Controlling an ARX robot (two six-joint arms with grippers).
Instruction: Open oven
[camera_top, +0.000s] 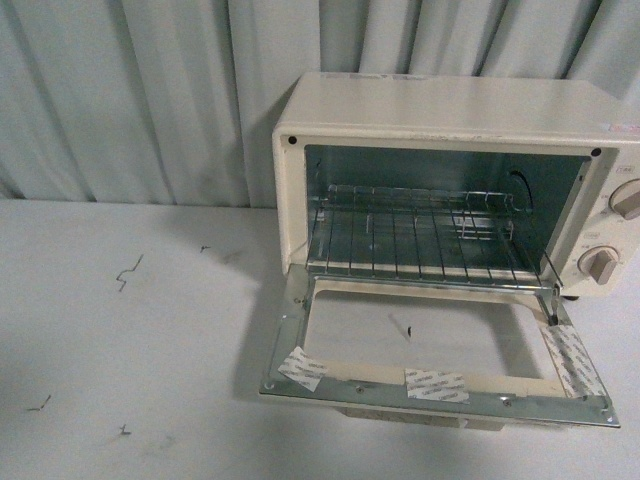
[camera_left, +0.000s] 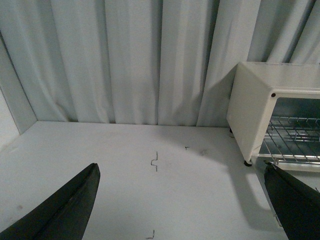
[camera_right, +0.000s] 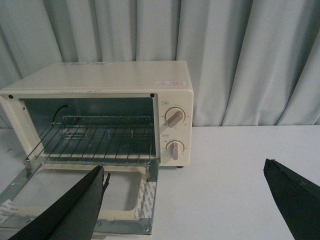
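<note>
The cream-white oven (camera_top: 450, 110) stands at the right of the white table. Its door (camera_top: 440, 385) hangs fully dropped, lying flat in front of the cavity, and the wire rack (camera_top: 420, 235) inside is exposed. Two round knobs (camera_top: 600, 265) sit on its right panel. Neither arm shows in the front view. My left gripper (camera_left: 181, 167) is open over bare table, with the oven (camera_left: 250, 105) off to one side of it. My right gripper (camera_right: 183, 165) is open and empty, facing the oven (camera_right: 110, 77); one finger (camera_right: 75, 210) overlaps the lowered door (camera_right: 145, 200).
A pale pleated curtain (camera_top: 150, 90) hangs close behind the table. The white tabletop (camera_top: 120, 330) left of the oven carries a few small dark marks (camera_top: 128, 272). White tape strips (camera_top: 436, 384) are stuck on the door's inner frame.
</note>
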